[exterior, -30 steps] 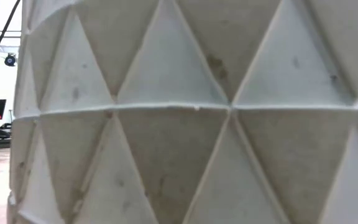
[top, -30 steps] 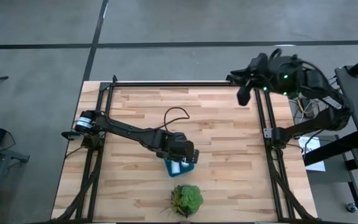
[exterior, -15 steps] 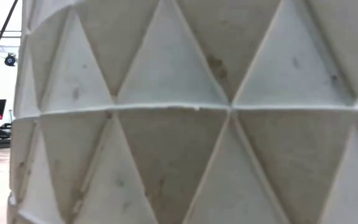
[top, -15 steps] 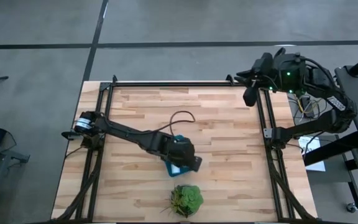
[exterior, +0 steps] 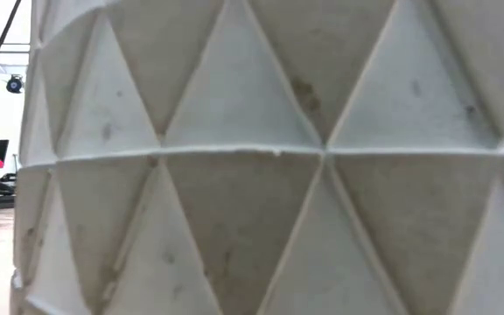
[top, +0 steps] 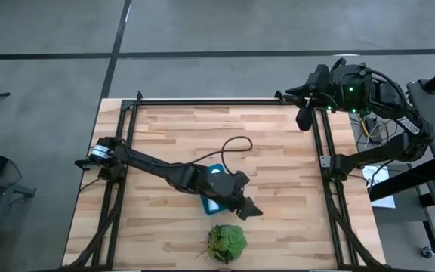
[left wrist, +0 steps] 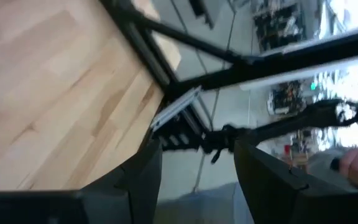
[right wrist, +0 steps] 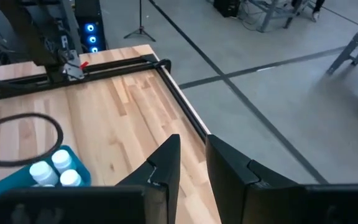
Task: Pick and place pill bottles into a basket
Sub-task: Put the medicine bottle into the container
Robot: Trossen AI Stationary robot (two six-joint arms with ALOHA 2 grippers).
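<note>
Three pill bottles [right wrist: 53,169] visible in the basket [right wrist: 17,186]; none seen loose on the table [top: 278,151].
Left gripper [top: 249,210], just beyond the basket, and the raised right gripper [right wrist: 191,163], well apart from it, both stand slightly open, empty.

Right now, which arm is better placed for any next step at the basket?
Left. The left gripper hangs just beside the basket, near the plant, open and empty. The right gripper sits at the table's far right corner, well away from the basket.
</note>
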